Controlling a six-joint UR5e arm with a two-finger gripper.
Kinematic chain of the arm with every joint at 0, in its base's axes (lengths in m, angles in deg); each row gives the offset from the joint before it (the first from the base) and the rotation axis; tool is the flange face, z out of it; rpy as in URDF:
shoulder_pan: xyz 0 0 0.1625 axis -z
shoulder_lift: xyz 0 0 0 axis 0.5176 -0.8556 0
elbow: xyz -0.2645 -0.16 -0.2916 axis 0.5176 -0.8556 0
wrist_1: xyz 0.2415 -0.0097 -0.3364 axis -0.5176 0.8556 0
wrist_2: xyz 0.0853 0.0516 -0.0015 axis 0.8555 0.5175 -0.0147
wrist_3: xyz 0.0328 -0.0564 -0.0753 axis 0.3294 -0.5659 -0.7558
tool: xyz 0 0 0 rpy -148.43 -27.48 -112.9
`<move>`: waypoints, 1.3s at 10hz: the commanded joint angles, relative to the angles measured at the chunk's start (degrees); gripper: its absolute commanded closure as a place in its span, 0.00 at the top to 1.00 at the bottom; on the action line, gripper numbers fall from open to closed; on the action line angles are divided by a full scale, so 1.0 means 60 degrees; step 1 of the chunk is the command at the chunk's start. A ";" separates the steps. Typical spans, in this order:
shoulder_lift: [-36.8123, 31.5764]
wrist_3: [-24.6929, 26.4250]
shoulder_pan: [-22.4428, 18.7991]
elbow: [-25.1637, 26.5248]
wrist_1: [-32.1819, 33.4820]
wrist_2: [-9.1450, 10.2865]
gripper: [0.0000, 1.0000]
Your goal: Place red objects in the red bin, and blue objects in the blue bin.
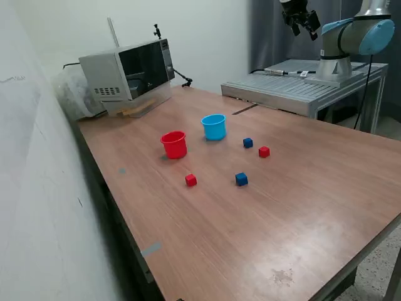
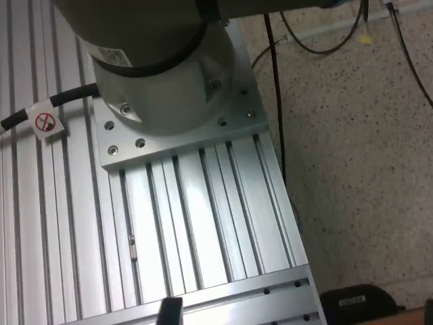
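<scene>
My pincer is raised high above the far end of the scene, over the ribbed aluminium mounting plate that carries the arm's base. I see it dark and small against the curtain, and its fingers are spread; nothing shows between them. On the wrist view I get only the grey base of the arm, the grooved plate, a black cable and speckled floor; none of the cubes or cups appears there.

Everything I have to sort lies well apart from the pincer, far below it and out on the wooden worktop. Nearest to the pincer is the light blue cup, upright with its mouth open. The red cup stands just beside it, farther from the pincer, also upright. Both cups look empty from this angle.

One dark blue cube and one red cube sit close together, apart from the cups. The second dark blue cube and the second red cube lie farther still from the pincer. All four cubes rest on the worktop, touching nothing.

A microwave oven sits at the worktop's far corner, well apart from the pincer.
</scene>
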 commanded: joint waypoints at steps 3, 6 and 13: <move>0.0000 0.0029 0.0000 0.0000 0.0087 0.0043 1.00; 0.0014 0.0088 -0.0306 -0.0014 0.0828 0.0088 1.00; 0.1433 0.0687 -0.4361 -0.2398 0.4155 0.0044 1.00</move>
